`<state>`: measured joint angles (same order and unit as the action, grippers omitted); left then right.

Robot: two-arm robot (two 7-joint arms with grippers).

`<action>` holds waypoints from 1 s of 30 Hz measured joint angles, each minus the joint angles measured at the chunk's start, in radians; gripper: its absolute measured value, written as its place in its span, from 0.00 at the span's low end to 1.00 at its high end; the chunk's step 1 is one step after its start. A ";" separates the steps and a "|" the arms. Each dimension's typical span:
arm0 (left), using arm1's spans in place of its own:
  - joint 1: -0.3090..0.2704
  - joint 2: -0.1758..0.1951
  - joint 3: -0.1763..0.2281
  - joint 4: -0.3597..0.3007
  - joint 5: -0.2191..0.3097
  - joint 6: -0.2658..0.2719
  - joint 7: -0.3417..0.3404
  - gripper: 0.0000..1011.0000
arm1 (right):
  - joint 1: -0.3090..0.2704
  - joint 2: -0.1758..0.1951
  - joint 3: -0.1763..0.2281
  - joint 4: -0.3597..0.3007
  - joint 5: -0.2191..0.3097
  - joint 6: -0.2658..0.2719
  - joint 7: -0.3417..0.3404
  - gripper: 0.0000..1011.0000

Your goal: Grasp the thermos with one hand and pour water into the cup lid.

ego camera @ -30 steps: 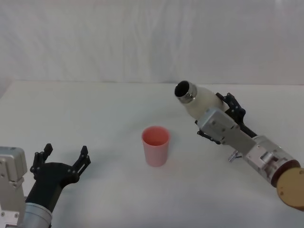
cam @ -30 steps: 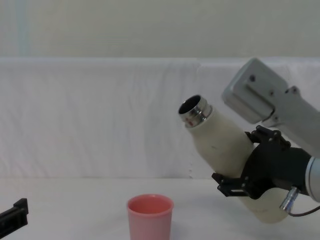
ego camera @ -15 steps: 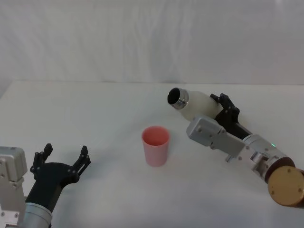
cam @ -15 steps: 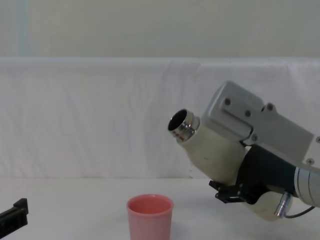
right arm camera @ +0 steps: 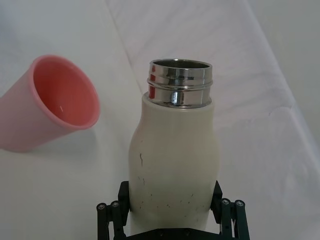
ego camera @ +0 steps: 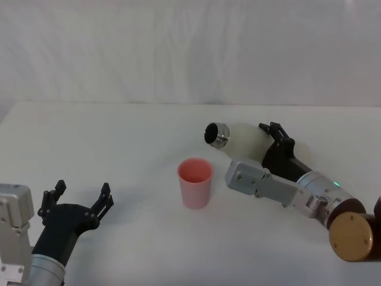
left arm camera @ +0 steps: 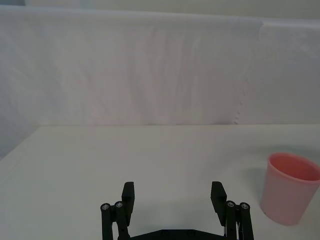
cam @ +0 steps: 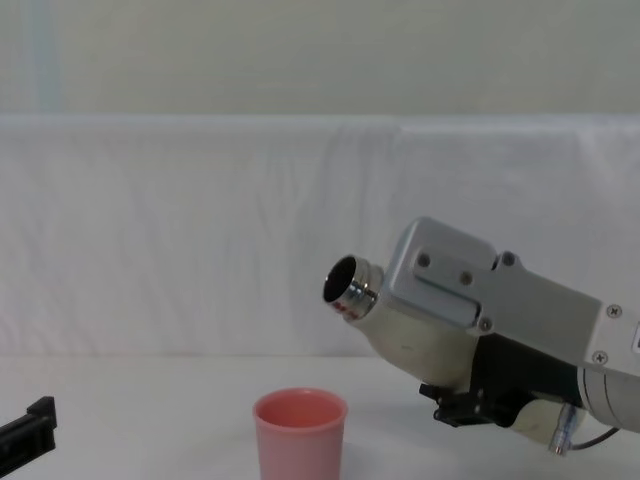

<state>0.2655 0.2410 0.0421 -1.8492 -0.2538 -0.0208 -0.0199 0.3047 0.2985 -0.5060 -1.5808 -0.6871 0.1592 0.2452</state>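
Right tool (right arm camera: 170,220) w/ 1 tilted thermos (right arm camera: 175,165), 1 cup lid (ego camera: 195,182) nearby.

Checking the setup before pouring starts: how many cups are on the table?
1. The pink cup lid stands upright near the middle of the table, below and to the left of the thermos, which the right claw holds tilted toward it.
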 joint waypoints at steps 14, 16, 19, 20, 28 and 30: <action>0.000 0.000 0.000 0.000 0.000 0.000 0.000 0.99 | 0.016 0.008 -0.026 0.010 -0.058 0.010 0.013 0.95; 0.000 0.000 0.000 0.000 0.000 0.000 0.000 0.99 | 0.018 0.009 -0.030 0.012 -0.067 0.012 0.014 0.95; 0.000 0.000 0.000 0.000 0.000 0.000 0.000 0.99 | 0.026 0.011 -0.040 0.019 -0.090 0.016 0.014 0.95; 0.000 0.000 0.000 0.000 0.000 0.000 0.000 0.99 | 0.027 0.012 -0.042 0.020 -0.095 0.017 0.015 0.95; 0.000 0.000 0.000 0.000 0.000 0.000 0.000 0.99 | 0.040 0.015 -0.064 0.029 -0.143 0.026 0.015 0.95; 0.000 0.000 0.000 0.000 0.000 0.000 0.000 0.99 | 0.043 0.016 -0.067 0.032 -0.152 0.027 0.015 0.95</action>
<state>0.2655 0.2410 0.0421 -1.8492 -0.2538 -0.0208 -0.0199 0.3476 0.3141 -0.5735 -1.5489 -0.8387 0.1860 0.2599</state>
